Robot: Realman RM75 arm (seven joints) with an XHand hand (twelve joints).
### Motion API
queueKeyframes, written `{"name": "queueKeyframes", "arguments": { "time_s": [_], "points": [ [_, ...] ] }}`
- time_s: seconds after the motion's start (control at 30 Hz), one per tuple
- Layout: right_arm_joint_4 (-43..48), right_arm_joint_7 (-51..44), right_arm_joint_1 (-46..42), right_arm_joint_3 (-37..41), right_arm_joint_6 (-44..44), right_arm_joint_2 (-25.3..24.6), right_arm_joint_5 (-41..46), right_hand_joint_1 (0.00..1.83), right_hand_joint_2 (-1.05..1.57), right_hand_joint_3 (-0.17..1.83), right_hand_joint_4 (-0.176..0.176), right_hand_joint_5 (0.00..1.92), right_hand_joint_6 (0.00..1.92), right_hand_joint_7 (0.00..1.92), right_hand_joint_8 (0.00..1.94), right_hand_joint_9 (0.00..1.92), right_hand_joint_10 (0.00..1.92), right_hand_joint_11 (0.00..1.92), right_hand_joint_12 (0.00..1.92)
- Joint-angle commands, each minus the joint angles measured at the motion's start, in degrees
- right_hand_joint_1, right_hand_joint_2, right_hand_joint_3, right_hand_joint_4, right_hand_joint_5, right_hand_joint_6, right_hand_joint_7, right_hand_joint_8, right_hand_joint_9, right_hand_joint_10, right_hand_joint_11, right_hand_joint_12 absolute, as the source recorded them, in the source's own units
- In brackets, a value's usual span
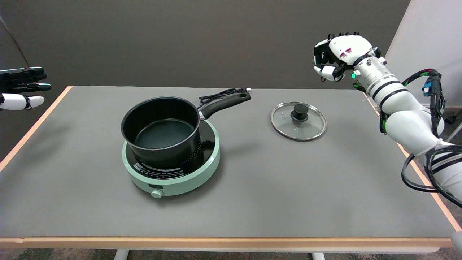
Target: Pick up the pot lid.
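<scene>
Pot lid (299, 121), a round glass disc with a steel rim and a black knob (299, 112) at centre, lies flat on the grey worktop (252, 187), right of the black saucepan (161, 130) on the green hotplate (171, 169). Right robot hand (337, 56) hangs in the air, clenched on nothing, above and beyond the lid, offset toward its right. Judgement: the approach runs down and nearer, onto the knob.

The stove (171, 172) markings are too small to read; the pan (161, 130) hides its top, and the worktop's near-left corner is cut off.
</scene>
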Motion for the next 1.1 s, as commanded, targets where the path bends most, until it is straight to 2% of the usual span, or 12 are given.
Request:
{"name": "queueKeyframes", "arguments": {
  "time_s": [0.03,0.37,0.6,0.8,1.1],
  "points": [
    [-2.31,0.05,3.25,-5.03,-2.71,0.95,0.22,0.72,0.74,0.8,0.176,0.74,0.79,0.93,0.48,0.87,0.78,0.56,1.16],
    [-2.75,-0.03,3.33,-5.84,-5.63,1.24,-0.18,0.77,0.68,0.85,0.176,0.72,0.61,0.88,0.39,0.85,0.76,0.54,1.16],
    [-6.06,-0.03,5.04,-9.78,-5.9,1.83,-0.02,0.78,0.67,0.86,0.176,0.71,0.56,0.86,0.36,0.84,0.74,0.54,1.16],
    [-8.34,0.05,8.53,-15.31,-9.54,2.95,0.22,0.79,0.65,0.87,0.175,0.69,0.49,0.83,0.31,0.81,0.69,0.51,1.13],
    [-8.9,0.05,9.8,-17.29,-10.06,3.51,0.22,0.81,0.63,0.9,0.151,0.66,0.4,0.79,0.27,0.79,0.64,0.49,1.1]
  ]
}}
